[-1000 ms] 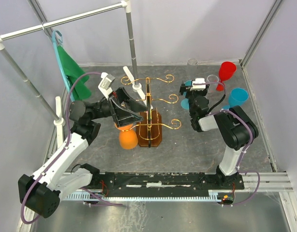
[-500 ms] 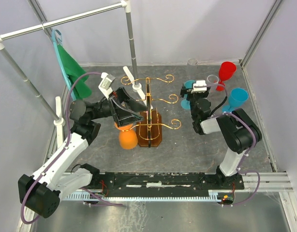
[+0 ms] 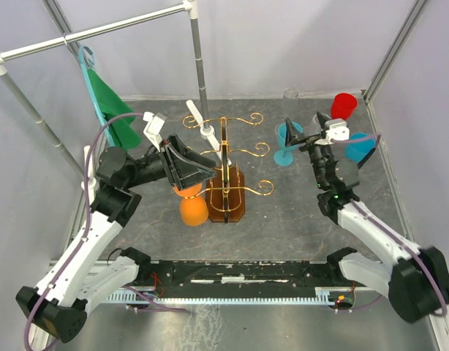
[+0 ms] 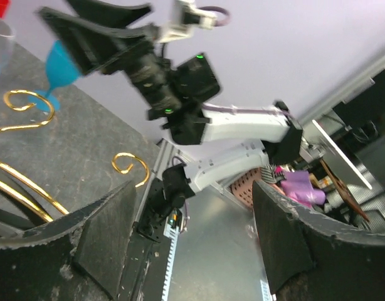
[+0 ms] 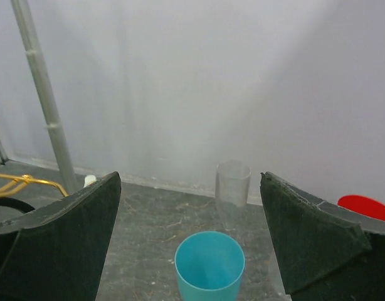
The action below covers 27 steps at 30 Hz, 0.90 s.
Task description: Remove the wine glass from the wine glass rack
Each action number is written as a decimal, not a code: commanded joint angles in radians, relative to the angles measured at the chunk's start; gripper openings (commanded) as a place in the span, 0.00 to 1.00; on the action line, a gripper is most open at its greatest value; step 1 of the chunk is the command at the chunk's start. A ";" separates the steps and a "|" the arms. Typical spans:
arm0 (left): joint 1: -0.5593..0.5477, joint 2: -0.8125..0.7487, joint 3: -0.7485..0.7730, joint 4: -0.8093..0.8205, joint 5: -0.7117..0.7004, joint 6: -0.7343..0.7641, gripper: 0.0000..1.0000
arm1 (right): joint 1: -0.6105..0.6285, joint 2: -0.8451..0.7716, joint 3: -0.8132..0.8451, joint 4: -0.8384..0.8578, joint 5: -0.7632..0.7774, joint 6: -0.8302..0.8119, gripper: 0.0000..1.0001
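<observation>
As the right gripper [image 3: 305, 124] swings off right of the wine glass rack [image 3: 226, 179], agape and empty, left gripper [image 3: 205, 167] closes slightly left of it, open, empty; orange wine glass [image 3: 193, 210] seemingly still hung.

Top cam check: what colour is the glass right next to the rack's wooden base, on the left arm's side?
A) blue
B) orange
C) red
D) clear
B: in the top view the orange glass sits right against the brown base of the wine glass rack, just below the open left gripper; the other glasses are all on the right arm's side.
</observation>
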<state>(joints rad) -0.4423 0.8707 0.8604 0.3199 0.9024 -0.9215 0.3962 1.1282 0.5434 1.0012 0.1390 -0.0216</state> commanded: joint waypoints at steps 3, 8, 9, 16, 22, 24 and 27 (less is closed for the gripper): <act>-0.006 -0.100 0.193 -0.603 -0.248 0.208 0.74 | -0.003 -0.229 0.111 -0.447 -0.028 0.012 1.00; -0.005 -0.148 0.330 -0.961 -0.510 0.233 0.66 | -0.003 -0.289 0.122 -0.543 -0.011 0.013 1.00; -0.006 -0.164 0.340 -1.021 -0.558 0.216 0.65 | -0.004 -0.294 0.125 -0.558 -0.007 0.016 1.00; -0.006 -0.271 0.292 -1.237 -0.719 0.087 0.50 | -0.003 -0.313 0.135 -0.598 0.004 0.037 1.00; -0.006 -0.295 0.259 -1.253 -0.810 0.076 0.47 | -0.004 -0.333 0.153 -0.649 0.001 0.031 1.00; -0.004 -0.289 0.245 -1.252 -0.816 0.080 0.50 | -0.004 -0.344 0.151 -0.664 0.014 0.022 1.00; -0.005 -0.292 0.205 -1.221 -0.798 0.074 0.51 | -0.003 -0.359 0.144 -0.671 0.020 0.020 1.00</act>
<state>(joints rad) -0.4454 0.5838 1.1023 -0.9318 0.1303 -0.8219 0.3962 0.8005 0.6456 0.3302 0.1398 0.0055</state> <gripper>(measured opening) 0.501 0.998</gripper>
